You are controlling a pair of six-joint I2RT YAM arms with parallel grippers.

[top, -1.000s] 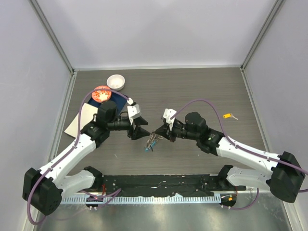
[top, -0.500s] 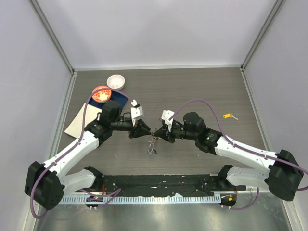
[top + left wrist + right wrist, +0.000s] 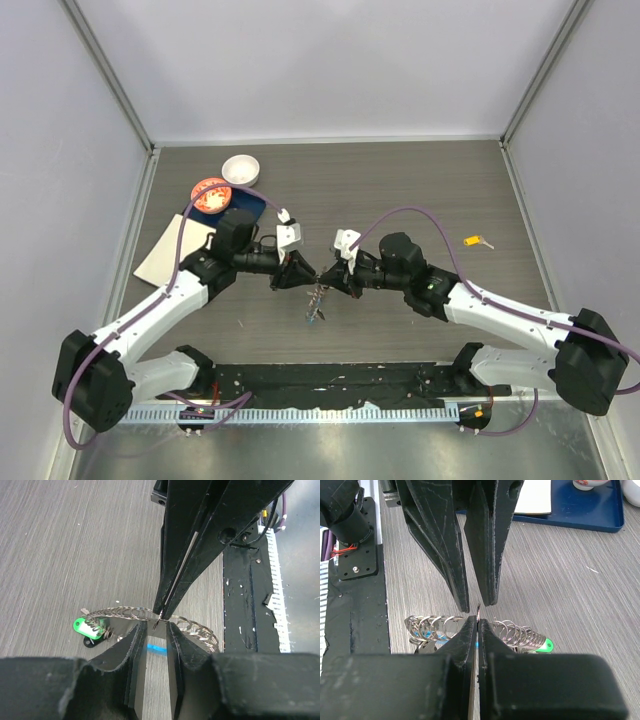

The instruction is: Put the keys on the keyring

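You have a white bowl (image 3: 240, 169) near the far-left corner of the grey wood-grain table (image 3: 420, 190). A red-patterned round dish (image 3: 211, 194) sits just beside it on a blue tray (image 3: 590, 515). A white sheet (image 3: 170, 250) overlaps that tray, towards the left edge.

Lab test cell, grey panel walls (image 3: 320, 60), wood-grain table (image 3: 400, 180)

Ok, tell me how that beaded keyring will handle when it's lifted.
Likely floppy: the keyring drapes in linked rings either side of where the right claw pinches it. Probably light for its size, being thin wire loops. It may swing or snag, with the green tag dangling at one end.
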